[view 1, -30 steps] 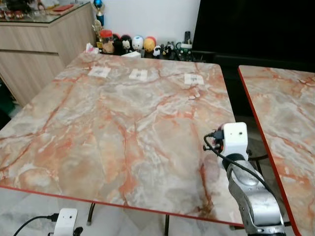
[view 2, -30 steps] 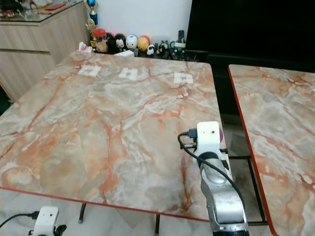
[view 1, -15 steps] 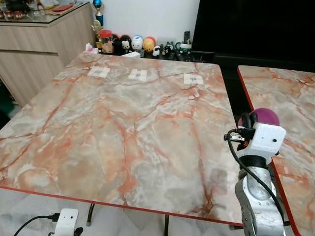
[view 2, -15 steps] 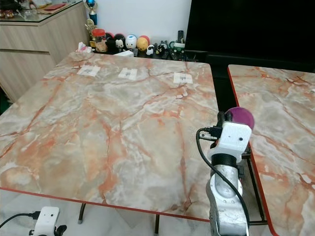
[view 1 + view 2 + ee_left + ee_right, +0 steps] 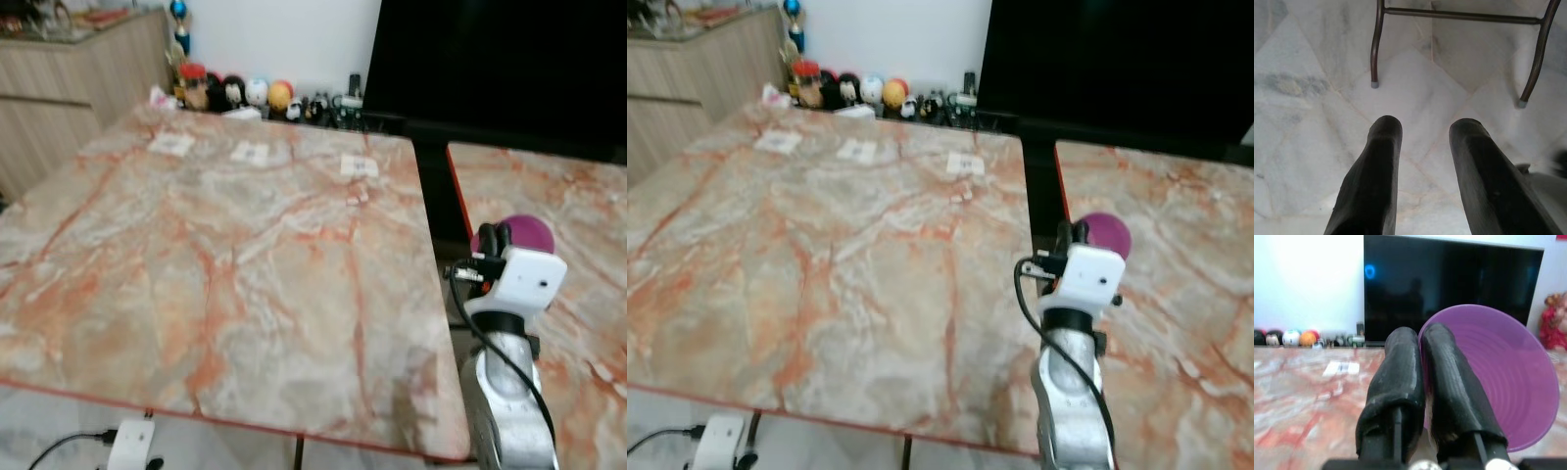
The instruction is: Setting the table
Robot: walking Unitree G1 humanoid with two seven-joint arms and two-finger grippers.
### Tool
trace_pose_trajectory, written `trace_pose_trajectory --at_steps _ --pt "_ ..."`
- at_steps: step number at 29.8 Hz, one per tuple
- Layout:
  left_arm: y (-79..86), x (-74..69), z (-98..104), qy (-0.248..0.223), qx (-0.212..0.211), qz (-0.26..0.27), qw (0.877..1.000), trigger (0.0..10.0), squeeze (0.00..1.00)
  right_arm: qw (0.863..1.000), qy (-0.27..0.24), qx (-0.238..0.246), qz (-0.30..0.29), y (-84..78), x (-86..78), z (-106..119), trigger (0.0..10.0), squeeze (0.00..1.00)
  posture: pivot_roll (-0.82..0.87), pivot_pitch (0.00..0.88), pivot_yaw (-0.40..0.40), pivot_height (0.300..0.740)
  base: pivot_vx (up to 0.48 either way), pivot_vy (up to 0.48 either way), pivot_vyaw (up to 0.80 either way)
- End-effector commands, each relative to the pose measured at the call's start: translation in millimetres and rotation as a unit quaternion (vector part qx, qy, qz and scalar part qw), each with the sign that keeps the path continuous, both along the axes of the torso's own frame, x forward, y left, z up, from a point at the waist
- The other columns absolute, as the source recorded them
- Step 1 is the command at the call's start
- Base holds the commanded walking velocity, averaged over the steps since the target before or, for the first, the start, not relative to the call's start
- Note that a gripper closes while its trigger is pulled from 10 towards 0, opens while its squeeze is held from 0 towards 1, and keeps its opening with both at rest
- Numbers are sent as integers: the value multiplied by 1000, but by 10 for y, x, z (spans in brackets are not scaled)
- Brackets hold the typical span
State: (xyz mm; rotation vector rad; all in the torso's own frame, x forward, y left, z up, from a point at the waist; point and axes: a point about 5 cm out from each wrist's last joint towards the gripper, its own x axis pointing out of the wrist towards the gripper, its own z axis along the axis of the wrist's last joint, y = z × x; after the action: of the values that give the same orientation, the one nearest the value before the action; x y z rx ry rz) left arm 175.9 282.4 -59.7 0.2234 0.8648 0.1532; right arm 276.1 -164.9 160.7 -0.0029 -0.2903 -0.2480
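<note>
A purple bowl hangs in my right gripper, whose two black fingers are shut on its rim. In the head views the bowl shows above the white wrist camera, raised over the left edge of the right-hand marble table. The large marble table spreads in front of me, bare except for three small paper labels near its far edge. My left gripper hangs low over the tiled floor, open and holding nothing.
A second marble table stands to the right across a narrow gap. Small figurines line a shelf behind the table beside a big black TV. A wooden cabinet is at the far left. Metal table legs stand on the floor.
The camera has turned a little to the right. My right arm lifted from the table edge a second ago, bringing the purple bowl up into sight; it is now moving to the right.
</note>
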Motion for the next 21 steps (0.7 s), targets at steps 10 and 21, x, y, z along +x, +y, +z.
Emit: trace_pose_trajectory --at_steps 10,21 --pt "-53 29 -9 1 -3 -7 1000 10000 0 999 -5 12 -30 -100 -6 1 10000 0 66 0 -46 740 0 -472 -613" --pt "-56 28 -11 1 -3 -5 1000 10000 0 1000 -8 9 -11 -76 42 46 10000 0 66 0 -47 740 0 -472 0"
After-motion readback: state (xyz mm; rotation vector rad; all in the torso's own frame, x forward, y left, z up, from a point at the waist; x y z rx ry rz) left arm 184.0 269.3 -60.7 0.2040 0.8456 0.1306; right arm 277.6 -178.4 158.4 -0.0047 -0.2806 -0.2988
